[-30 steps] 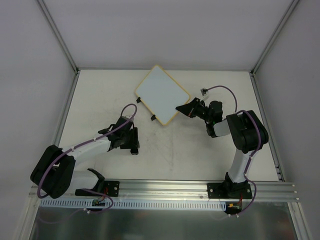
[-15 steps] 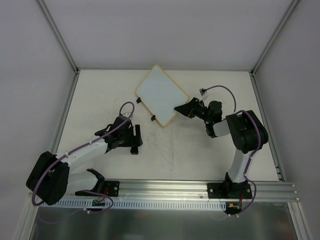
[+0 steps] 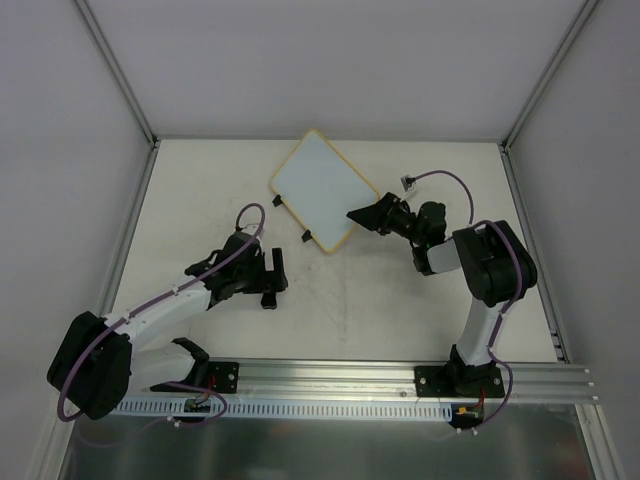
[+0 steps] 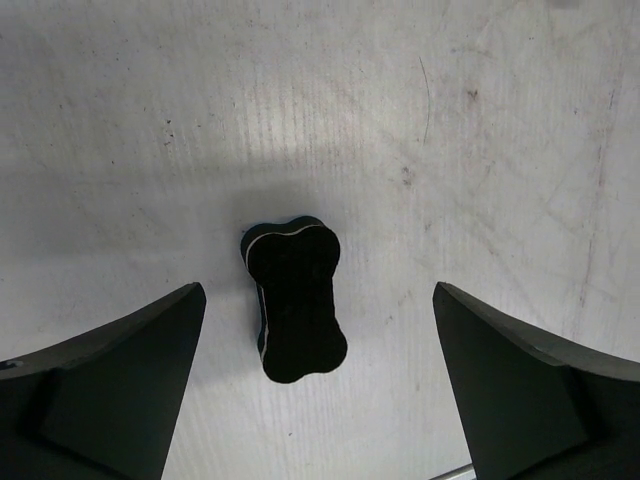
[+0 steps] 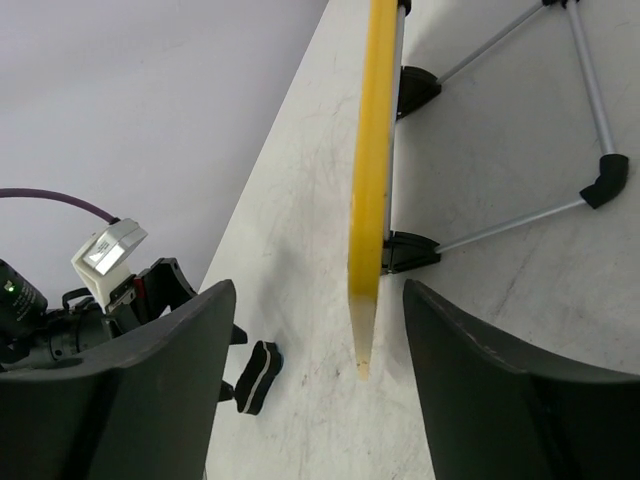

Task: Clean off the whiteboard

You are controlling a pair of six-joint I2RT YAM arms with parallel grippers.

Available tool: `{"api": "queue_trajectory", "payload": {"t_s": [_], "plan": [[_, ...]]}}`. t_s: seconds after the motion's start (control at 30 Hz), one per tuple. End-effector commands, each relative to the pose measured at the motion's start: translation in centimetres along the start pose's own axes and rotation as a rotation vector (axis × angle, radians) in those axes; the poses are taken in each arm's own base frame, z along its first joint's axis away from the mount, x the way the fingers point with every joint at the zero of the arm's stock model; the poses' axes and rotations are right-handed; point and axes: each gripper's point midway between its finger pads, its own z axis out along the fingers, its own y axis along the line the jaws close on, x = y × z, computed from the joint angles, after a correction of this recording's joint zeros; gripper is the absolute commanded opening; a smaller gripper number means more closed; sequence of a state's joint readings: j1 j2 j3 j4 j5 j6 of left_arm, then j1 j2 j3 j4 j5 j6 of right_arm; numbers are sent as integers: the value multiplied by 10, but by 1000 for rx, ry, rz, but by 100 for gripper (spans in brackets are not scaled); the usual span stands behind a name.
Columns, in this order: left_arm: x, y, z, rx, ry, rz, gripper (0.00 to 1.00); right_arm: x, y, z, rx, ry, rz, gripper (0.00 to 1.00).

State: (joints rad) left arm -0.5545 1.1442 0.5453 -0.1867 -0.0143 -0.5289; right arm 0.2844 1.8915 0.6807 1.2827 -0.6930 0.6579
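Top: whiteboard (image 3: 323, 188) stands propped up at 12 o'clock on the table (image 3: 400, 300), turned diagonal. Your right gripper (image 3: 360, 215) sits at the whiteboard's 4 o'clock edge. Left gripper (image 3: 270, 281) is off its 7 o'clock, well apart from it.
L wrist: fingers (image 4: 120, 380) spread wide, nothing gripped. Black eraser (image 4: 293, 298) lies on the table between them, touching neither.
R wrist: jaws apart w/ the whiteboard's yellow rim in the gap, no contact visible. Eraser at 7 o'clock of frame.
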Motion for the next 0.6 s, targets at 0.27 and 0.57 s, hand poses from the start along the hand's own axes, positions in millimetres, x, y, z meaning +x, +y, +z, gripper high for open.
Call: {"api": "queue_trajectory", "payload": {"t_s": [0.27,0.57], "plan": [[-21,1,-17,3,-113,-2,99,-51,32,-23,-94,-190,-159,87],[-53,-6,-60,67,-328,5,99,-61,65,-56,-90,-293,-199,91]]}}
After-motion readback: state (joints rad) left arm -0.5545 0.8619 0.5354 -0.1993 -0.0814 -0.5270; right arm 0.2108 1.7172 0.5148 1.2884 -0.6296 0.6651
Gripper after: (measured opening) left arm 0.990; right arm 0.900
